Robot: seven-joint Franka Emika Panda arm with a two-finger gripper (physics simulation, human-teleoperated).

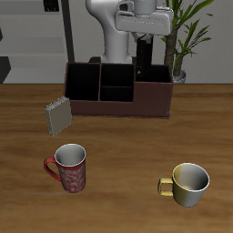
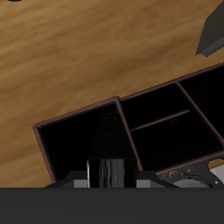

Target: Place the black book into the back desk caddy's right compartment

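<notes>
My gripper point(image 1: 146, 41) is shut on the black book point(image 1: 144, 62) and holds it upright above the back desk caddy point(image 1: 118, 107), a long dark reddish-brown box at the table's back. The book hangs over the right compartment point(image 1: 155, 89), the wide undivided end section, with its lower edge about at the rim. In the wrist view the book point(image 2: 109, 140) shows edge-on below the gripper point(image 2: 109, 171), pointing down into the right compartment point(image 2: 70, 149) close to the divider beside the small black-lined cells point(image 2: 162, 109). The caddy's rim point(image 2: 77, 116) frames it.
A smaller grey book point(image 1: 58, 116) stands tilted in front of the caddy's other end; it also shows in the wrist view point(image 2: 213, 33). A red mug point(image 1: 68, 168) and a yellow mug point(image 1: 188, 182) stand near the table's front edge. A potted plant point(image 1: 187, 36) stands behind the caddy.
</notes>
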